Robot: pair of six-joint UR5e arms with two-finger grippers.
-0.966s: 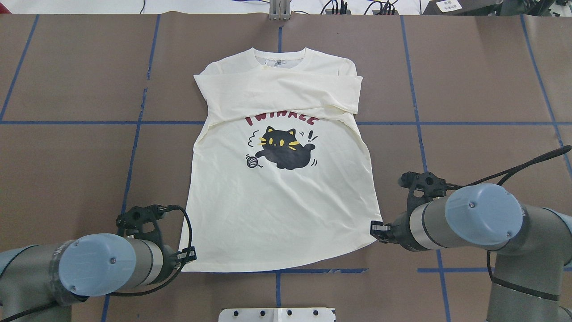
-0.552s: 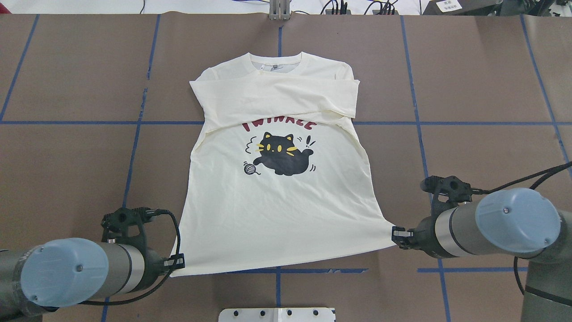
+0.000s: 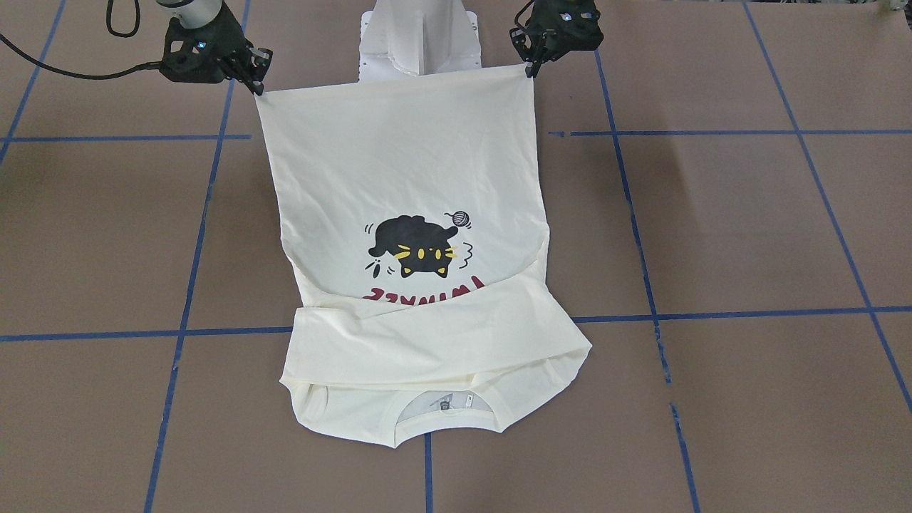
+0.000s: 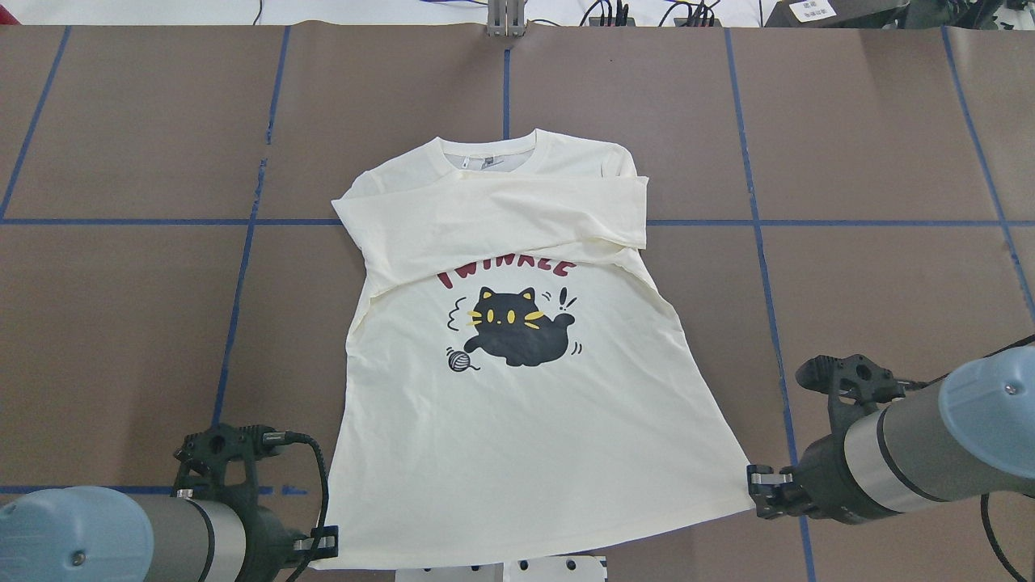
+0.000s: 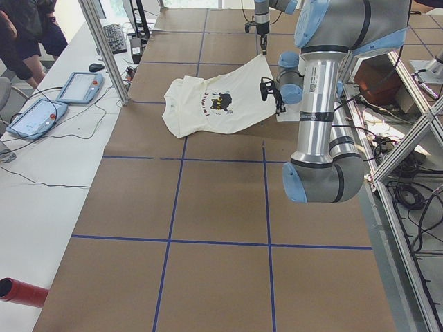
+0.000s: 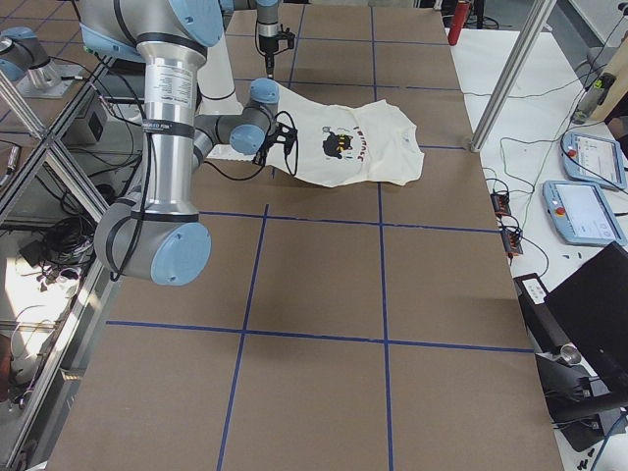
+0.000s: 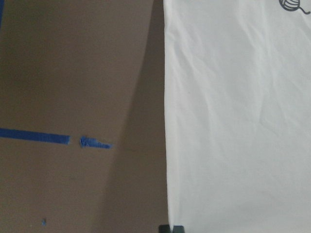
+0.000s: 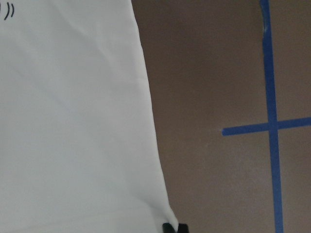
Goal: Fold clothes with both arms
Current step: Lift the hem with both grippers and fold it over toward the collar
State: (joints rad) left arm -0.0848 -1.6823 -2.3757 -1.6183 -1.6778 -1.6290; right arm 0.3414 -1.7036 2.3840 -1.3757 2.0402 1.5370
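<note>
The cream T-shirt (image 4: 525, 428) lies print side up, with the black cat (image 4: 517, 327) and red lettering showing. Its sleeves (image 4: 493, 222) are folded across the chest. The collar end rests on the brown table. My left gripper (image 4: 323, 543) is shut on the hem's left corner. It shows at the right in the front view (image 3: 531, 68). My right gripper (image 4: 756, 485) is shut on the hem's right corner. It shows at the left in the front view (image 3: 258, 85). The hem is stretched taut between them and held a little above the table. The wrist views show the shirt's side edges (image 7: 167, 145) (image 8: 150, 145).
The white pedestal base (image 3: 417, 35) stands just behind the raised hem; its edge shows in the overhead view (image 4: 501, 570). Blue tape lines (image 4: 242, 267) grid the brown table. Tablets (image 5: 34, 114) and cables lie on the white side bench beyond the shirt's collar.
Both grippers have drawn back toward the robot's base with the hem corners. The whole shirt has slid toward the base, and the hem is stretched wider.
</note>
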